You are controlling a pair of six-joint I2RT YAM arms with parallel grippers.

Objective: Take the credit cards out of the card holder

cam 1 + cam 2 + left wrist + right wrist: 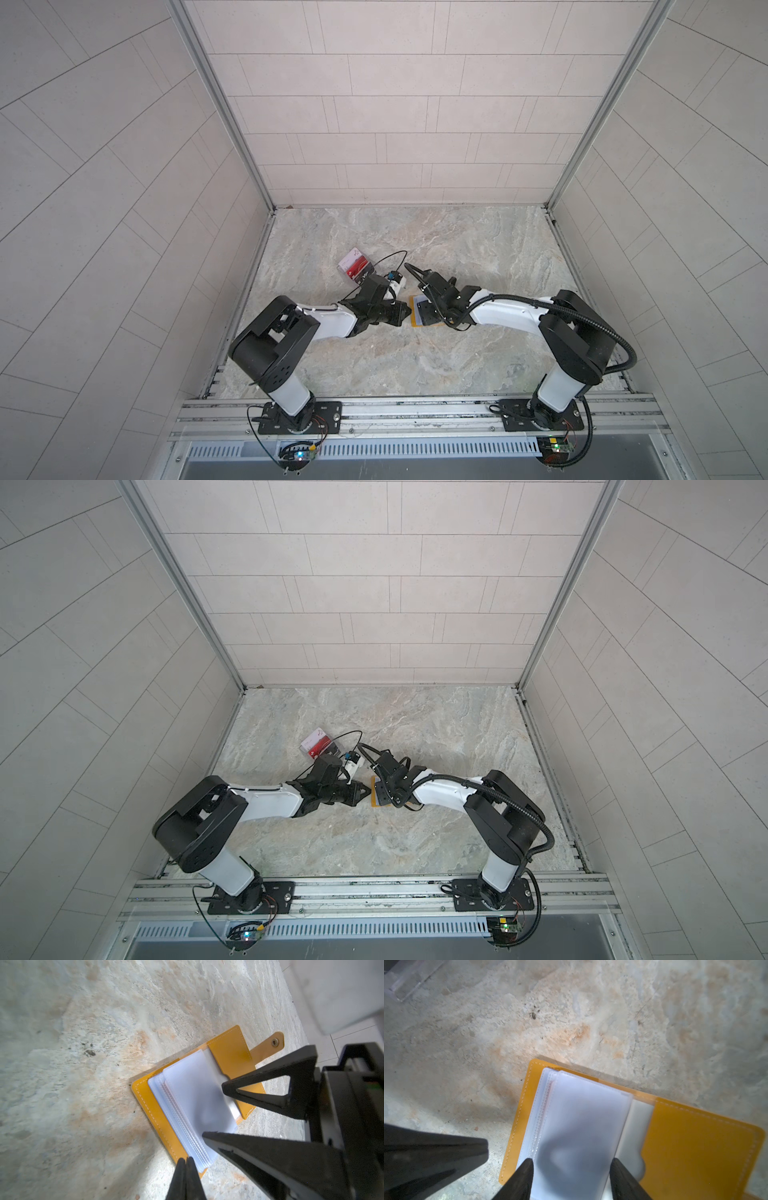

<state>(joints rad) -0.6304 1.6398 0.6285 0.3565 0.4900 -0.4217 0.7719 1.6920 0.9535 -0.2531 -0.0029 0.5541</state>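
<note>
The mustard-yellow card holder (414, 320) (375, 801) lies open on the marble between both arms. Its cover (228, 1049) (691, 1147) is flat, and the clear sleeves (191, 1088) (581, 1118) lie flat in a stack on it. My right gripper (572, 1162) (216, 1109) is open, one finger on each side of the top sleeve. My left gripper (186, 1160) is shut with nothing in it, its tip at a corner of the holder. Red and whitish credit cards (353, 266) (318, 744) lie stacked at the back left, away from the holder.
The holder's snap tab (275, 1042) sticks out past the cover. A clear plastic box (406, 980) shows in the right wrist view. Bare marble lies in front of and behind the arms. Tiled walls close in the back and both sides.
</note>
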